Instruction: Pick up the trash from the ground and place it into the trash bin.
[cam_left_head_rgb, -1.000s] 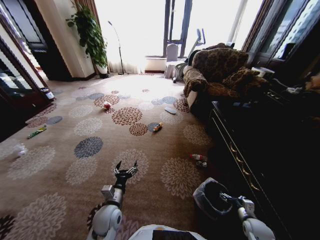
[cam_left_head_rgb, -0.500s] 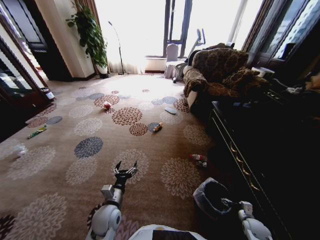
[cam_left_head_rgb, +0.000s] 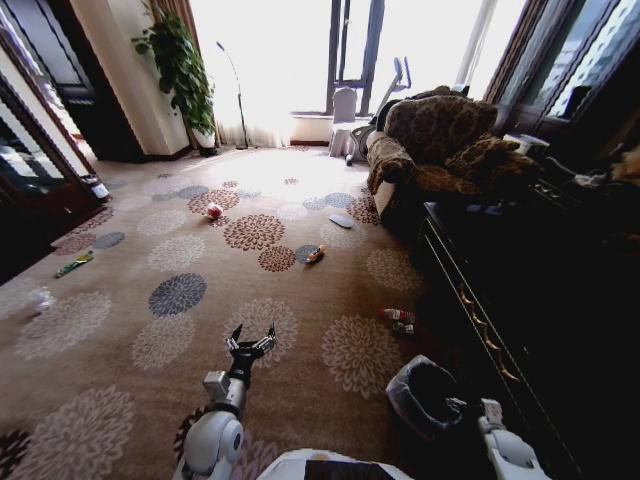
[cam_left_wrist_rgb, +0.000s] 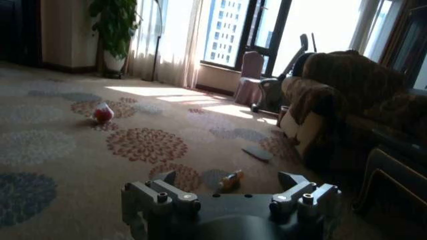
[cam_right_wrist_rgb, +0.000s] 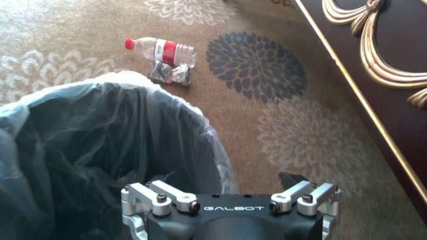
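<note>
The trash bin (cam_left_head_rgb: 412, 380), black with a pale plastic liner, stands on the carpet at my lower right. My right gripper (cam_left_head_rgb: 458, 406) hovers over the bin's near right edge, open and empty; its wrist view looks down past the liner (cam_right_wrist_rgb: 175, 107). Just beyond the bin lie a clear bottle with a red cap (cam_right_wrist_rgb: 162, 50) and a crumpled wrapper (cam_right_wrist_rgb: 170, 73). My left gripper (cam_left_head_rgb: 251, 338) is held open and empty above the carpet. Further out lie a small orange bottle (cam_left_head_rgb: 315, 254), a pink-white wad (cam_left_head_rgb: 214, 210), a green wrapper (cam_left_head_rgb: 74, 264) and a clear plastic wad (cam_left_head_rgb: 40, 298).
A dark cabinet (cam_left_head_rgb: 520, 300) runs along the right, close beside the bin. A brown sofa (cam_left_head_rgb: 440, 150) stands behind it, with a pale slipper (cam_left_head_rgb: 342, 220) on the carpet in front. A potted plant (cam_left_head_rgb: 180, 70) is at the far left.
My right arm has drawn back and down toward my body, away from the middle of the bin. The left arm has not moved.
</note>
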